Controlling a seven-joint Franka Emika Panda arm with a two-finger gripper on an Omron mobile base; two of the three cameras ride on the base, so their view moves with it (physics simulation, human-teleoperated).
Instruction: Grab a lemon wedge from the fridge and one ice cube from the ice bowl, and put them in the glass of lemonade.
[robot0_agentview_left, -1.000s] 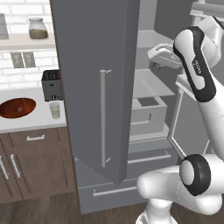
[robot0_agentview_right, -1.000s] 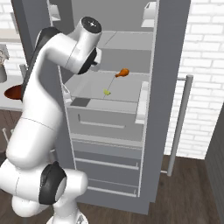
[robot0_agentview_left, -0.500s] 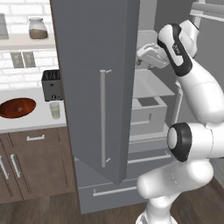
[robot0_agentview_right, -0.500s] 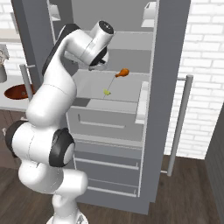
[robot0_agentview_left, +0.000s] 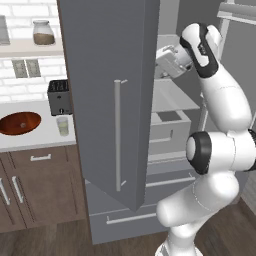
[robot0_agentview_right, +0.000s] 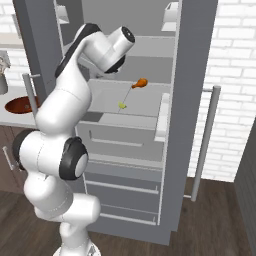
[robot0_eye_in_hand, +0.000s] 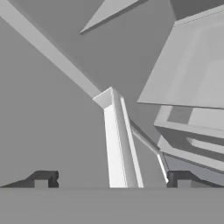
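One lemon wedge (robot0_agentview_right: 121, 105) lies on the fridge (robot0_agentview_right: 195, 75) shelf's front edge, orientation unclear; gripper (robot0_eye_in_hand: 111, 179) spread wide, empty.

No lettering can be made out with any certainty. The one candidate is a small dark mark on the white arm (robot0_agentview_left: 206, 50) in the upper right of the left base view, on the link just behind the wrist; it looks like a short printed word, but it is too small and blurred to read. The jar (robot0_agentview_left: 43, 32) on the shelf at the upper left, the toaster (robot0_agentview_left: 60, 97) and the fridge (robot0_agentview_left: 111, 95) carry no legible label.
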